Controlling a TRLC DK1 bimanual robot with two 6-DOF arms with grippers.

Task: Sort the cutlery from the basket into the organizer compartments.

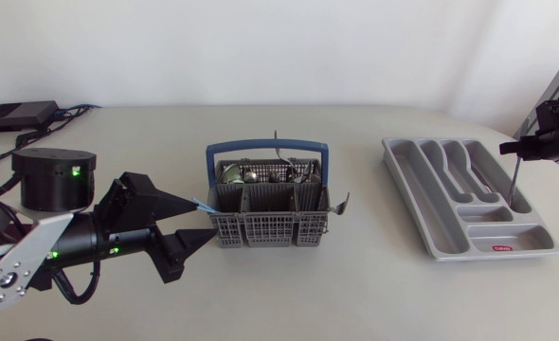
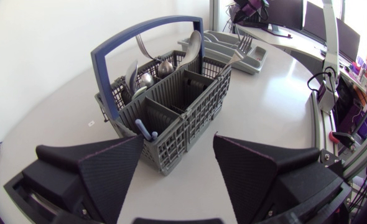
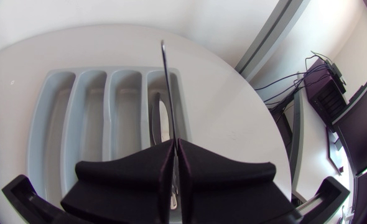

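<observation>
Grey basket (image 1: 268, 228) mid-table, left claw (image 1: 207, 221) beside it, right claw (image 1: 508, 148) holding utensil (image 1: 512, 180) upright over organizer (image 1: 447, 204)

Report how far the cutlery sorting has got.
Early. One piece appears to lie in the organizer already. The right gripper is shut on what looks like a knife, held over a long compartment. Spoons and more are left in the basket; the open left gripper is close beside it.
</observation>
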